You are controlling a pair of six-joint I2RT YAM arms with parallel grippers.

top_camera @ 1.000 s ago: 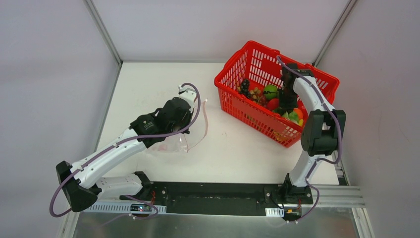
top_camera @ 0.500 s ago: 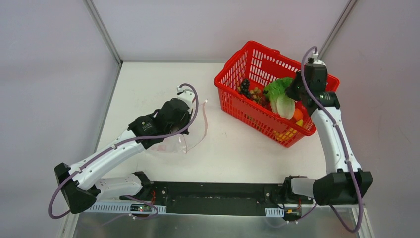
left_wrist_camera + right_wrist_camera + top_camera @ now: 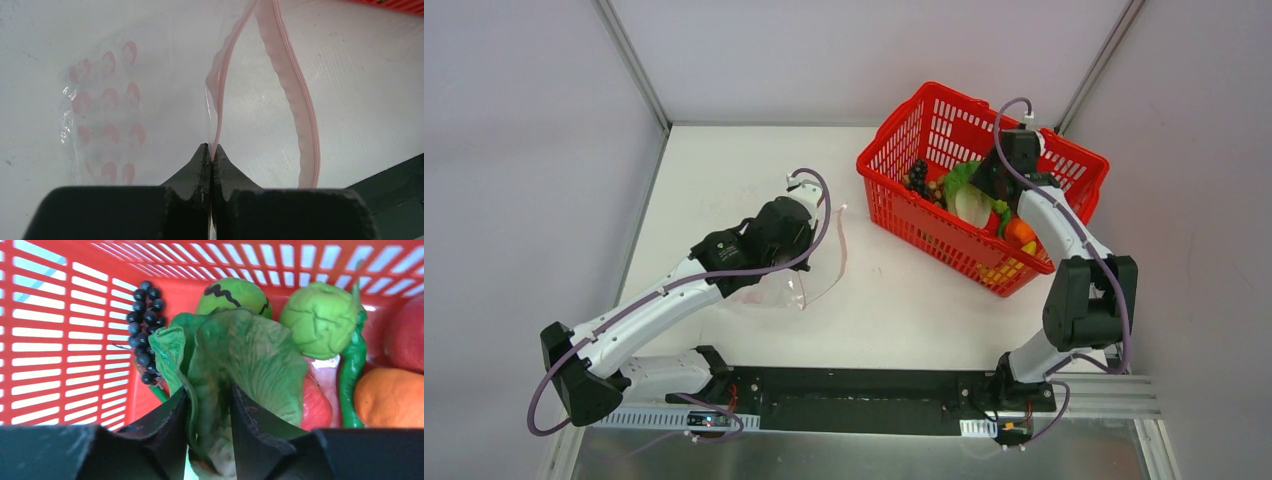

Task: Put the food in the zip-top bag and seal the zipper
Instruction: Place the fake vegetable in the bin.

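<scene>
Left hand (image 3: 211, 149) — pinched shut on one lip of the zipper (image 3: 292, 95). Worktop (image 3: 714, 180): red basket (image 3: 944, 235) at 2 o'clock; zip-top bag (image 3: 779, 292) near centre, mouth gaping. Right hand (image 3: 209, 390) — inside basket, fingers flanking the lettuce (image 3: 250, 350), touching it; gripped or loose, cannot tell. Grapes (image 3: 145, 325) at lettuce's 9 o'clock.

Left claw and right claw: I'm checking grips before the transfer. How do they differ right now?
The left claw is pinched shut on the thin pink zipper; the right claw has its fingers apart with bulky green lettuce between them. The left claw is over the white table; the right claw reaches into the red basket. Both have black fingers.
</scene>
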